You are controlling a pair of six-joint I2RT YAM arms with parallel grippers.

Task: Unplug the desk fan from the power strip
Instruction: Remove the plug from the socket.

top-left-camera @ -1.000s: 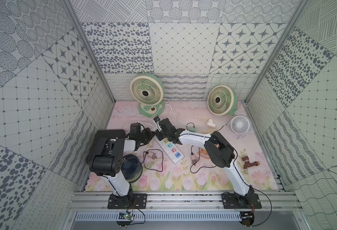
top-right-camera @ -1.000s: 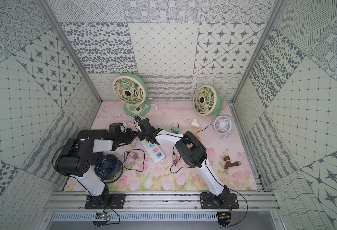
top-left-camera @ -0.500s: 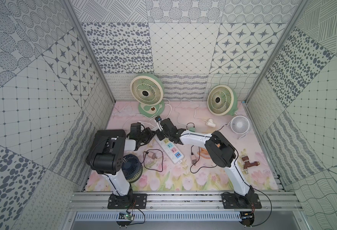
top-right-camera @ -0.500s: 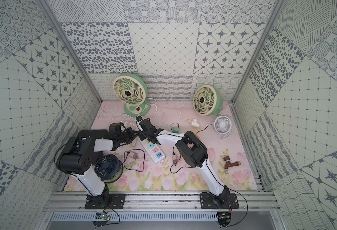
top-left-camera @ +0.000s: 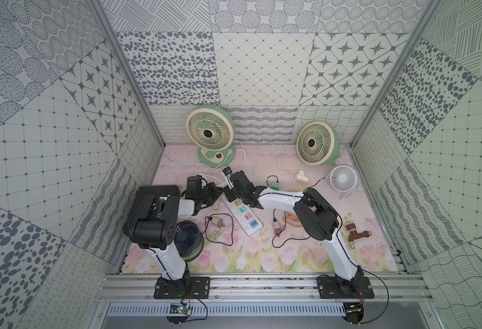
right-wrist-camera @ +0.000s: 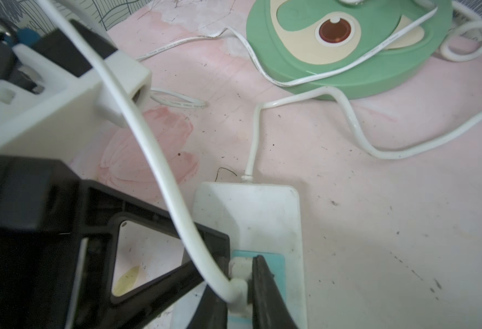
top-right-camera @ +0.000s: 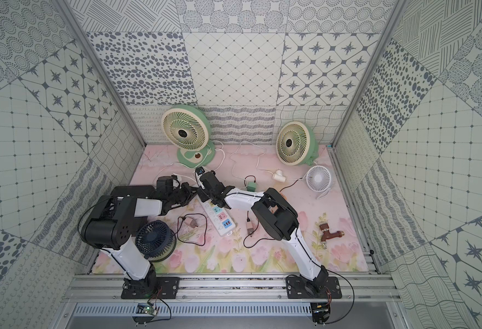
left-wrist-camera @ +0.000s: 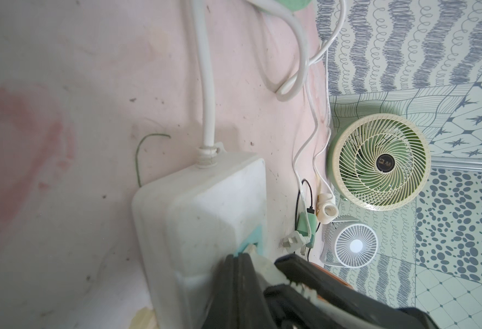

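The white power strip point(top-left-camera: 246, 218) point(top-right-camera: 221, 218) lies slanted mid-table, pastel sockets up. At its far end a white plug point(right-wrist-camera: 238, 273) sits in the blue socket point(right-wrist-camera: 276, 265); its thick white cord point(right-wrist-camera: 148, 142) arcs up and away. My right gripper point(right-wrist-camera: 238, 282) point(top-left-camera: 228, 193) is shut on that plug. My left gripper point(left-wrist-camera: 238, 257) point(top-left-camera: 218, 191) is shut, with nothing between its fingers, its tip resting on the strip point(left-wrist-camera: 205, 216) beside the plug. The green desk fan point(top-left-camera: 210, 132) stands at the back left; its round base point(right-wrist-camera: 348, 42) shows in the right wrist view.
A second green fan point(top-left-camera: 316, 143) and a small white fan point(top-left-camera: 344, 179) stand back right. A dark blue fan point(top-left-camera: 188, 242) lies by the left arm's base. Loose adapters point(top-left-camera: 275, 185), chargers with black cables point(top-left-camera: 217, 223), a brown tap point(top-left-camera: 356, 233) and white cords lie about.
The right wrist shifted slightly to the right early on. Both grippers keep their places at the strip's far end, and the plug sits in the socket as before.
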